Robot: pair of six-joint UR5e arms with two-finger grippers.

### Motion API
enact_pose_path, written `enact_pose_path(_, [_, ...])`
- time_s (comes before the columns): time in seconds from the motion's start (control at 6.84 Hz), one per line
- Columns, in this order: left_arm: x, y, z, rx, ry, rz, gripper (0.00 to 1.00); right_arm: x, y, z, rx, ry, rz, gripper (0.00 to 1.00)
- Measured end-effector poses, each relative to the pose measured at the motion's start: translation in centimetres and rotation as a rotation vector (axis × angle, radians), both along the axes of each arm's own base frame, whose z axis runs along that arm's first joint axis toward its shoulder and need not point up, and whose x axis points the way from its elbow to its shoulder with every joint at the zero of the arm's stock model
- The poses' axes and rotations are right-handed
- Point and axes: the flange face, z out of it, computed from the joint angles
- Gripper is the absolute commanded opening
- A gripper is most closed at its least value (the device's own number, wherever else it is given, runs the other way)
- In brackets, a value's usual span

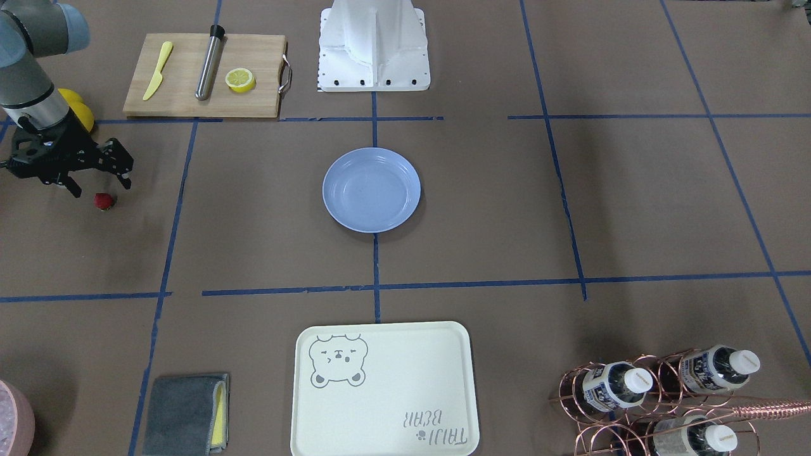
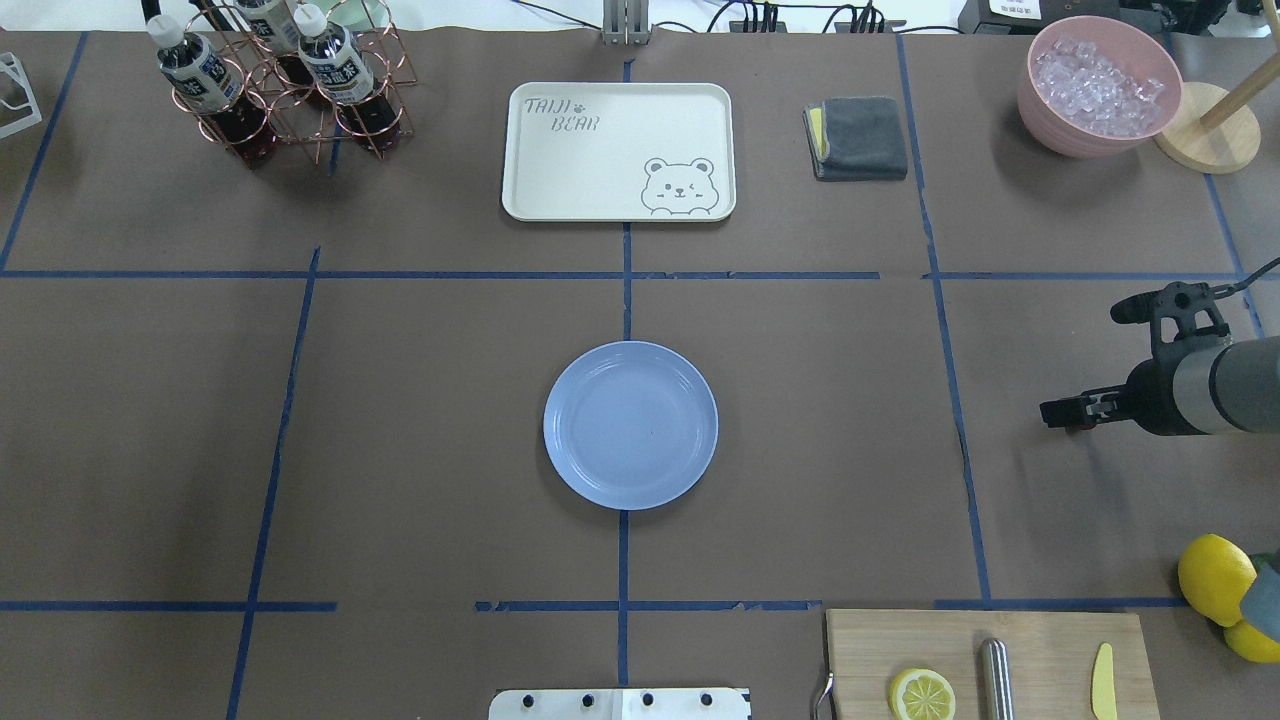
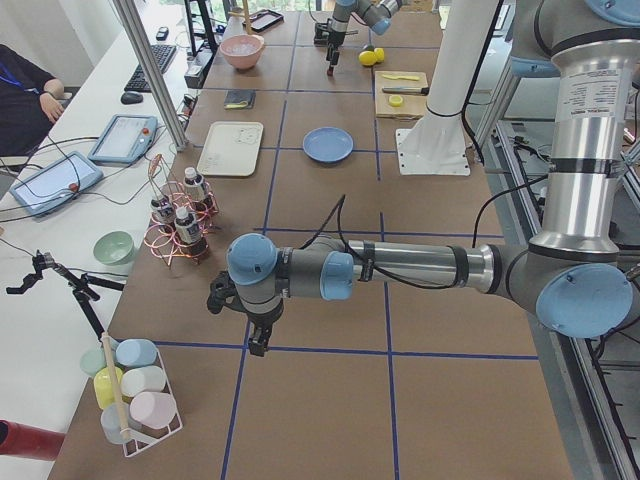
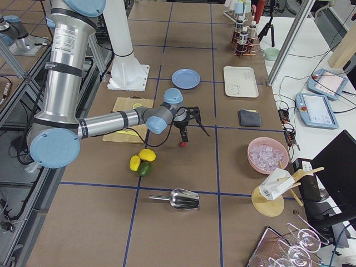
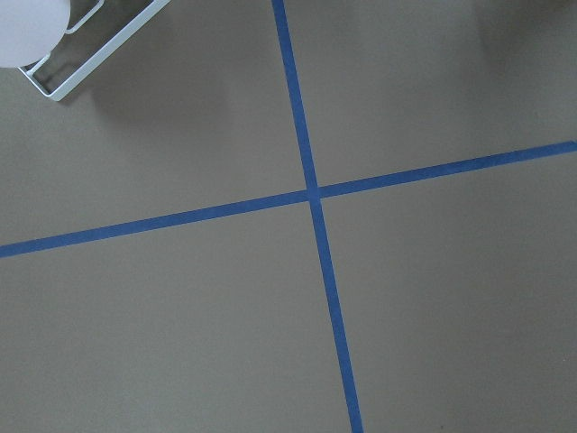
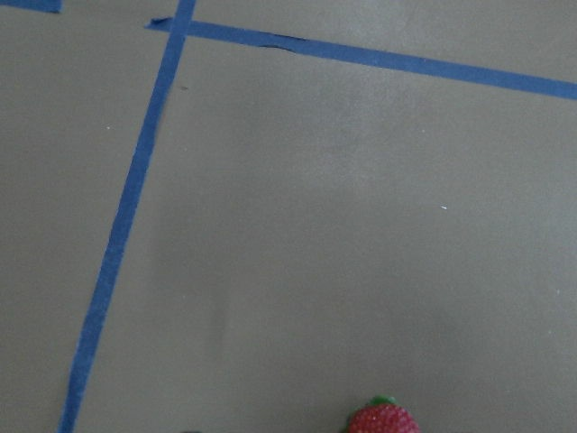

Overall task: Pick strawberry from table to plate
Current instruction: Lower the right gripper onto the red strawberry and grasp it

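The strawberry (image 1: pixel 104 201) lies on the brown-paper table (image 1: pixel 507 209), far over on the robot's right side. My right gripper (image 1: pixel 100 185) hangs just above it, fingers spread open and empty, one on each side. In the right wrist view the strawberry (image 6: pixel 383 420) shows only at the bottom edge. From the right end, the strawberry (image 4: pixel 182 145) sits directly under the right gripper (image 4: pixel 184 136). The light-blue plate (image 1: pixel 371 189) rests empty at the table's centre, well away from the berry. My left gripper (image 3: pixel 258 345) hovers over the table's left end; I cannot tell whether it is open.
Whole lemons (image 2: pixel 1215 578) lie beside the right arm. Near the robot's base is a wooden cutting board (image 1: pixel 184 95) with a lemon half (image 1: pixel 241 80), a yellow knife and a metal rod. A bear tray (image 1: pixel 383 389), folded cloth (image 1: pixel 184 415) and bottle rack (image 1: pixel 659 399) line the far side.
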Motion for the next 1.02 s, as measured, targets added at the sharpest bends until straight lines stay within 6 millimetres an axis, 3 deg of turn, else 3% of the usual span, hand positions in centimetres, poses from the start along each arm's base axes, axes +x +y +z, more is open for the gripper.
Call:
enact_pose_path(0.15, [0.0,0.2,0.1,-0.001,0.0,0.0,1.0,-0.6,0.2,1.5,0.0,0.016,0.003,0.85])
enact_pose_path(0.44, [0.0,1.1,0.3,-0.004,0.001,0.001,1.0,-0.8,0.2,2.9,0.002,0.035,0.001,0.69])
enact_pose_path(0.73, [0.0,1.5,0.2,-0.003,0.002,0.001,1.0,-0.7,0.3,3.2,0.001,0.041,-0.001,0.06])
enact_pose_path(1.02, [0.0,1.6,0.2,-0.002,0.001,0.001,1.0,-0.8,0.2,2.9,0.007,0.036,-0.003,0.0])
